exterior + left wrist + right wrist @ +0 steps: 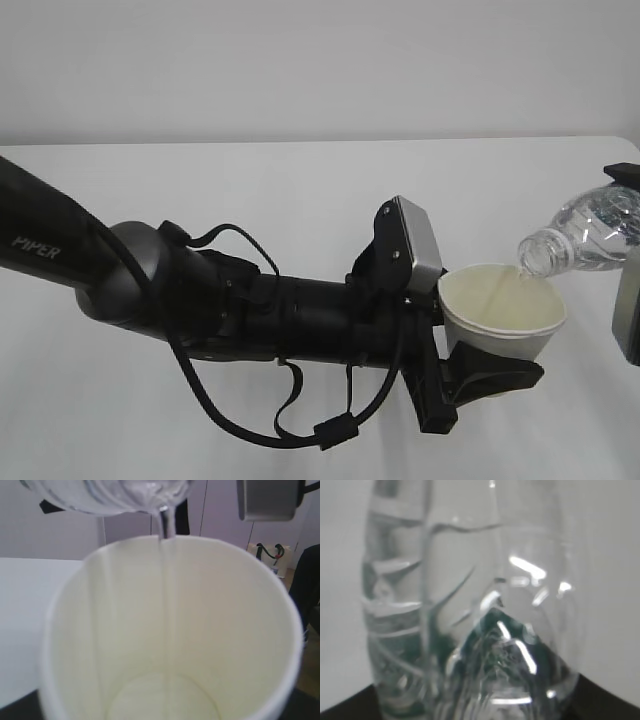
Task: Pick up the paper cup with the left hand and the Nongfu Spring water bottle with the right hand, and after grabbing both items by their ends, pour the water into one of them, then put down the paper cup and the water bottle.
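exterior view: one paper cup [503, 315], white, tapered, rolled rim, pale cream inside, sat upright in the left hand [478, 375] above the white bench [300, 200]. the left tool's black fingers [500, 378] were clamped on the cup's lower part. the left arm was matte black, marked "piper", lying nearly level from the left edge, with looped black cables [250, 420] under it and a grey-silver block [418, 245] just behind the cup. one nongfu spring water bottle [590, 235], clear ribbed plastic, no cap, came in from the right edge, tilted neck-down with its mouth just over the cup's far rim. a thin stream of water [505, 290] ran from the mouth into the cup. only a grey block and black edge of the right hand [630, 300] showed at the right border.

left wrist view: the cup filled the frame, smooth cream wall, round bottom visible. the bottle's clear neck [145, 495] hung just above the rim; one thin clear stream [167, 580] fell inside. the left tool's black fingers were visible at the bottom corners.

right wrist view: blurred close-up of the bottle body [470, 605], clear, ribbed, glinting, dark green at its lower part. the right tool's fingertips were not clearly seen; the bottle sat held in that tool, clamped at its base end.
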You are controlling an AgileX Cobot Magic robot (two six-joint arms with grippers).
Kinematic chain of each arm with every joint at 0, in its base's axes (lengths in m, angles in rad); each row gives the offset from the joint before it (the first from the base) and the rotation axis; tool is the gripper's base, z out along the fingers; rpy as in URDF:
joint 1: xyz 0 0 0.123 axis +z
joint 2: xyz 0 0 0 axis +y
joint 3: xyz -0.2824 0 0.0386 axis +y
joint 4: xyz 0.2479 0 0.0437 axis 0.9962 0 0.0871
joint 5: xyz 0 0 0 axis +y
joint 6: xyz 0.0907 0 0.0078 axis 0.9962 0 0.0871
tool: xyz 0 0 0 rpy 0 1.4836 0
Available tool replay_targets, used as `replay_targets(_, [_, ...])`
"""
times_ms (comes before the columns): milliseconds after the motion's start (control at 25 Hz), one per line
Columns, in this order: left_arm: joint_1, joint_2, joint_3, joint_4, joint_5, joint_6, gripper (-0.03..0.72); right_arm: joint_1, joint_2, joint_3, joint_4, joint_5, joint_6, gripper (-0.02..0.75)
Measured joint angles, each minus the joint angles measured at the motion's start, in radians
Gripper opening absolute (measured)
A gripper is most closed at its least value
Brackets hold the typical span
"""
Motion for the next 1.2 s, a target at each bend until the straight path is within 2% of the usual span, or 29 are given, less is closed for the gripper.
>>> replay_targets(1200, [0.000, 0.000, 0.000, 0.000, 0.000, 0.000, 0.463, 0.000, 0.000, 0.000, 0.002, -0.001, -0.004, 0.400])
